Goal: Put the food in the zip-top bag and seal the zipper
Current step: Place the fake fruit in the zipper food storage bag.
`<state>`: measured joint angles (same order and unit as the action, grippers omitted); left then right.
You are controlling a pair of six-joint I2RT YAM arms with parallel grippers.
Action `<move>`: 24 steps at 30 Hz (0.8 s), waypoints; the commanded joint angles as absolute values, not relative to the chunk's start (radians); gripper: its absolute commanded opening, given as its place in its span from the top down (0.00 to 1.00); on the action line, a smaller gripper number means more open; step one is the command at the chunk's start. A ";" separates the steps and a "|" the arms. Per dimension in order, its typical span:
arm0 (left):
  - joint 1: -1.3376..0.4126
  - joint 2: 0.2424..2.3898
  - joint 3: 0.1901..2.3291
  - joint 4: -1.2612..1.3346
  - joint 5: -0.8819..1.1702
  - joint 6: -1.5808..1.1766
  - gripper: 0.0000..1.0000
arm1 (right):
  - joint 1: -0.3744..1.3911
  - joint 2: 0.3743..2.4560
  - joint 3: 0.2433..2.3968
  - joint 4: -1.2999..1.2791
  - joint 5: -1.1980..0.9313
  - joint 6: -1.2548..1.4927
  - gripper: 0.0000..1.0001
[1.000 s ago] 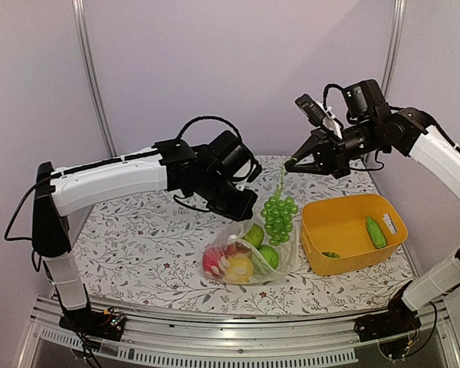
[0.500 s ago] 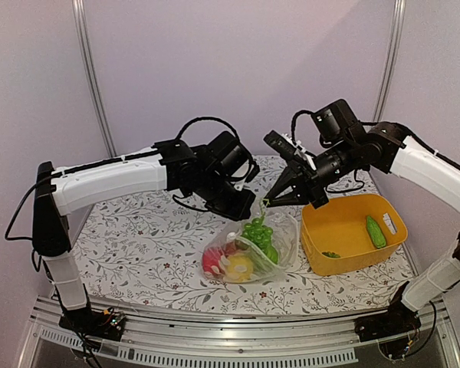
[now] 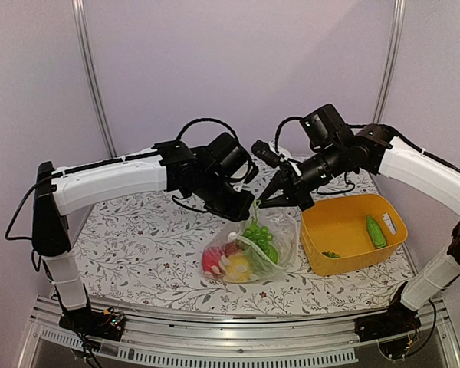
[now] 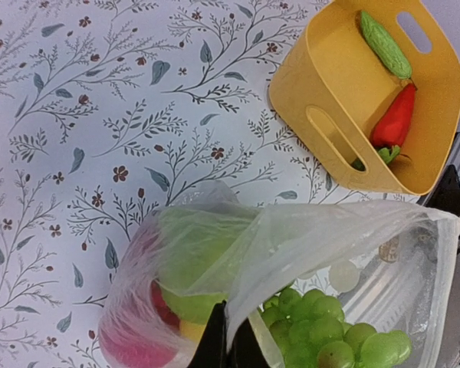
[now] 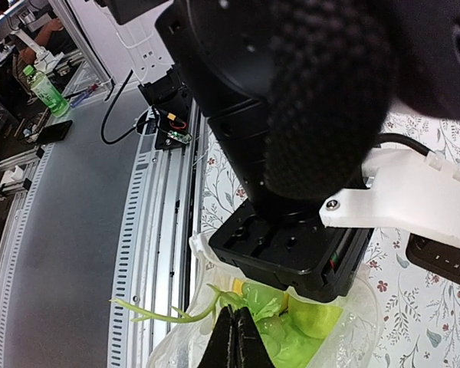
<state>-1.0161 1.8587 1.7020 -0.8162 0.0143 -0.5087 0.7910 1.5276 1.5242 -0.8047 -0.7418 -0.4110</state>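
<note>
Setting: a table (image 3: pixel 138 230) under a white cloth printed with leaves and small flowers. Pale walls stand behind it and a metal rail runs along the near edge.
Bag (image 3: pixel 285 230): clear plastic, lying on the cloth near the middle of the table. Its mouth is open and lifted towards the far side.
Left gripper (image 4: pixel 228 346): fingers pressed together on a fold of the bag's rim, holding that edge up off the cloth. The overhead view shows it at the left side of the mouth.
Right gripper (image 5: pixel 234 339): fingers closed tight on the thin green stem (image 5: pixel 169 313) of the grapes (image 4: pixel 314 331), directly above the bag's mouth and just beside the left gripper.
Grapes: green bunch hanging from the stem, the berries down inside the mouth and seen through the plastic.
Bag contents: a red piece (image 3: pixel 212 261), a yellow ball (image 3: pixel 239 267) and a green ball (image 3: pixel 269 253) lie at the closed end, below the grapes.
Tub (image 3: pixel 345 218): yellow and rectangular, upright on the cloth just right of the bag. Whether they touch cannot be told.
Tub contents: a green cucumber (image 4: pixel 383 42) against one end wall. A red pepper (image 4: pixel 395 123) with a green top lies next to it.
</note>
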 commanded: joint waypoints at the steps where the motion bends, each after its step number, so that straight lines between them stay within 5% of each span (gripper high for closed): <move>1: -0.996 1.828 1.698 -0.812 0.008 -0.501 1.00 | 0.792 1.521 1.494 -0.806 -0.666 -0.422 1.00; 14: -0.995 1.809 1.685 -0.806 0.006 -0.509 1.00 | 0.843 1.620 1.428 -0.869 -0.606 -0.468 0.99; 19: -0.995 1.787 1.662 -0.803 0.003 -0.518 1.00 | 0.862 1.635 1.435 -0.897 -0.581 -0.479 0.62; 24: -0.993 1.769 1.625 -0.784 0.004 -0.529 1.00 | 0.862 1.552 1.423 -0.936 -0.612 -0.533 0.48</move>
